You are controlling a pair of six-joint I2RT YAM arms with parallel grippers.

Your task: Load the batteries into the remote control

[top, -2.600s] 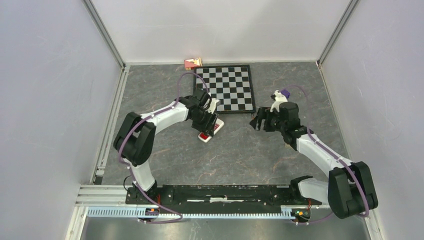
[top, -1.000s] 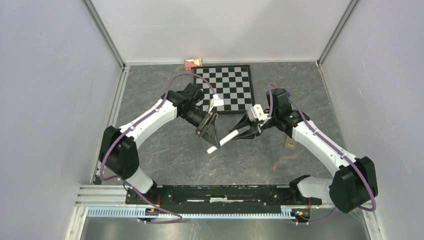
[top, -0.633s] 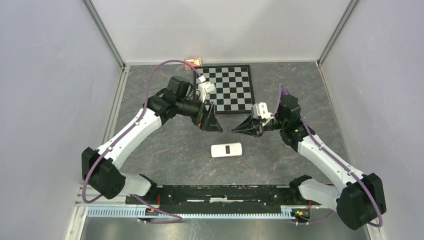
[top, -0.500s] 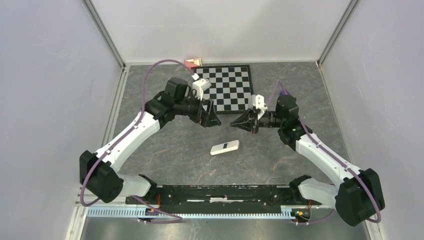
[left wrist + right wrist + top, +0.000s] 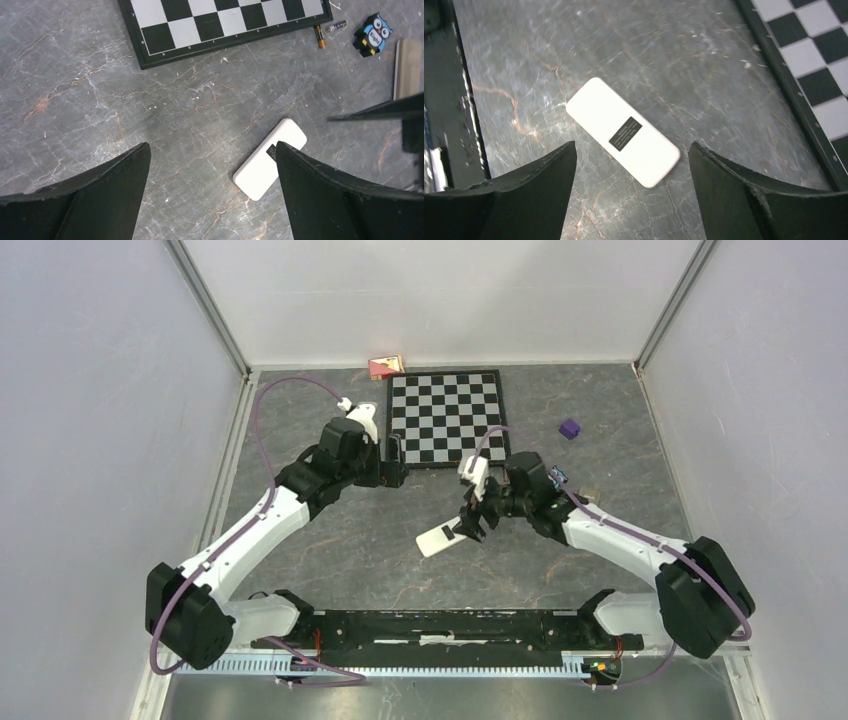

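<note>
White plastic marks the remote control (image 5: 445,538), which lies flat on the grey marbled table (image 5: 330,550) about midway across it, nearer than the chessboard (image 5: 447,418). It sits at a slant, its left end nearer and its right end farther, with a small dark label on the face turned up. The right gripper (image 5: 467,525) hangs over the remote's right end with its fingers (image 5: 744,200) spread wide. From the right wrist the remote shows whole between them and below them, with nothing clamped. The left gripper (image 5: 393,462) is held off to the left, by the chessboard's near left corner, well apart from the remote. Its fingers (image 5: 100,195) are also spread wide and hold nothing. In the left wrist view the remote lies free on the stone between them, lower down. That same view shows two batteries (image 5: 319,36) close together on the table just off the chessboard's near right corner, one with an orange end. Just right of them stands a small blue owl figure (image 5: 372,36), and a flat beige piece (image 5: 407,67) lies nearer than the owl. In the top view the right arm hides the batteries. A purple cube (image 5: 569,428) sits farther right, well apart, and a small red box (image 5: 385,365) rests at the far wall by the board's far left corner.
</note>
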